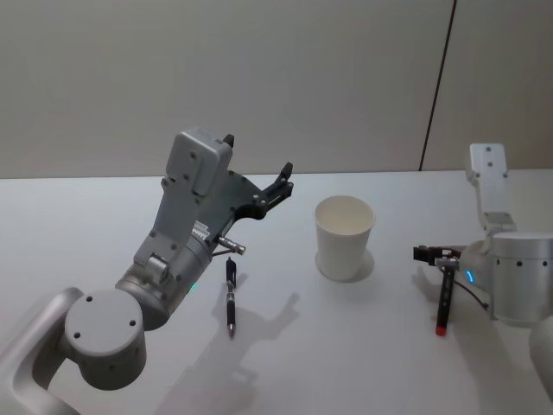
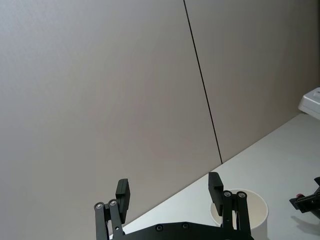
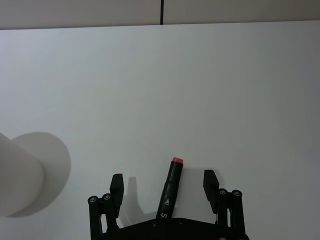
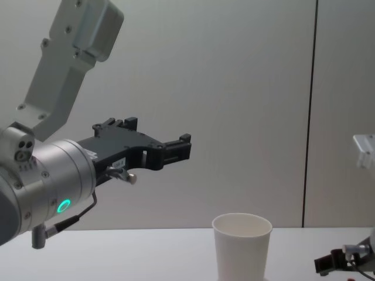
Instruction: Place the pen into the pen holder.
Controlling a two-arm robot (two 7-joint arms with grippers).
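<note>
Black pen (image 1: 231,297) is lying flat on the table (image 1: 86,216), nearest the robot on its left side, with nothing touching it. Red-tipped pen (image 3: 170,192) is lying flat on the right side, apart from the cup (image 1: 343,251). Right gripper (image 3: 163,179) is sitting low over this pen, released. One finger is standing on each side of the barrel with a gap on both sides, and the red tip is poking just past the fingertips. Cup is standing upright mid-table between the two pens, with nothing showing inside. Left gripper (image 2: 169,186) is hanging high over the table, farther back, released and carrying nothing, pointing toward the wall (image 1: 276,78).

Judging the step as the right gripper's grasp on the red-tipped pen.

- **Grasp:** The barrel is sitting a bit skewed between the fingers, so a slow close should be squaring it up rather than flicking it out.
- **Height:** The pads need to be going low enough to catch the round barrel at its widest, or it could be rolling away. Cannot tell if the fingertips are touching the table.
- **Drop:** A light paper cup is looking easy to tip. The pen should be coming in from above, tilted end-down and centred over the mouth, with the release made low inside the rim.
- **Left gripper:** It is looking clear of that path.
</note>
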